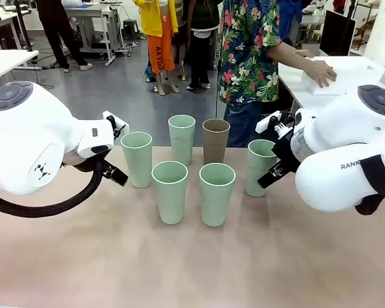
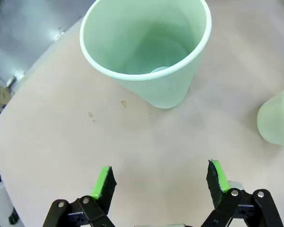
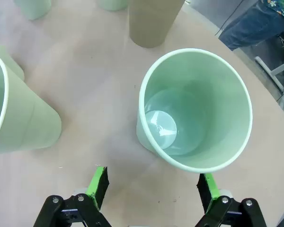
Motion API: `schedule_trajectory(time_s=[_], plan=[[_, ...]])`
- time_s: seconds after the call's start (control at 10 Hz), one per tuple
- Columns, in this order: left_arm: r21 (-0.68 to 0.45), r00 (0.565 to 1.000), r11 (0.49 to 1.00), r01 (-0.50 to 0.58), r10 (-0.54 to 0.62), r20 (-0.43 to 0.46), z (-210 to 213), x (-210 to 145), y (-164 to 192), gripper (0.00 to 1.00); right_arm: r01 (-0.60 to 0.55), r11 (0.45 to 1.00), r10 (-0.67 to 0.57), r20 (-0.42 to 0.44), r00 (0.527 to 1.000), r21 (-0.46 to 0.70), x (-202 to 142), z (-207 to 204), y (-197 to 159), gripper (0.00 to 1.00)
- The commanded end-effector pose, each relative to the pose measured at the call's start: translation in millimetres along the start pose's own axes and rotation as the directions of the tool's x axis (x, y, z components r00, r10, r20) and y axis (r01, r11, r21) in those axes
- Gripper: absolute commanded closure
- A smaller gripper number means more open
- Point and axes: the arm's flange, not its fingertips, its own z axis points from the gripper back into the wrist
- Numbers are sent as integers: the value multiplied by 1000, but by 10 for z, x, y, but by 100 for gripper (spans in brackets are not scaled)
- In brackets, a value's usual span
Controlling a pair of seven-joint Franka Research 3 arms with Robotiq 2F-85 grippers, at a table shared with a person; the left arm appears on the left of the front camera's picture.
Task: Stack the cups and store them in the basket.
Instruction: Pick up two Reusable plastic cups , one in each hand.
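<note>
The left jaws are standing apart and holding nothing, with their green pads (image 2: 102,182) hanging over the bare bench (image 2: 61,142). They are pointing at the leftmost mint cup (image 2: 146,52), which is standing upright and empty a little ahead of them, and they are not touching it. In the front view this cup (image 1: 136,159) is sitting just beside the tip of the left arm (image 1: 32,138).

The right jaws are also standing apart and empty. Their pads (image 3: 98,182) are hanging just before the rightmost mint cup (image 3: 194,109), whose rim is lying just ahead of the right-hand finger in the wrist picture. I cannot tell if a pad is touching it. The brown cup (image 3: 154,21) is standing beyond it.

All 6 cups are standing upright and separate on the bench, none inside another. The rear mint cup (image 1: 181,138) and the brown cup are standing side by side at the back. The front-left mint cup (image 1: 170,191) and the front-right mint cup (image 1: 217,192) are standing near the middle.

The basket (image 1: 356,70) is lying on another surface at the far right, behind the right arm (image 1: 346,160), and a person's hand (image 1: 321,72) is resting on it.
</note>
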Motion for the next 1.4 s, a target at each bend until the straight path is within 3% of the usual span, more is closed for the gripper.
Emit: schedule_trajectory(time_s=[0.0, 1.0, 1.3], plan=[[0, 1000, 1000, 0, 0, 0, 1, 0, 0, 0, 0, 1000, 0, 0, 1000, 0, 0, 0, 0, 0], [0, 1000, 1000, 0, 0, 0, 0, 0, 0, 0, -1, 1000, 1, 0, 1000, 0, 0, 0, 1, 0], [-105, 1000, 994, 1, -3, -14, 589, 370, 201, 0, 25, 998, -25, -5, 1000, -51, 390, 458, -206, 0]])
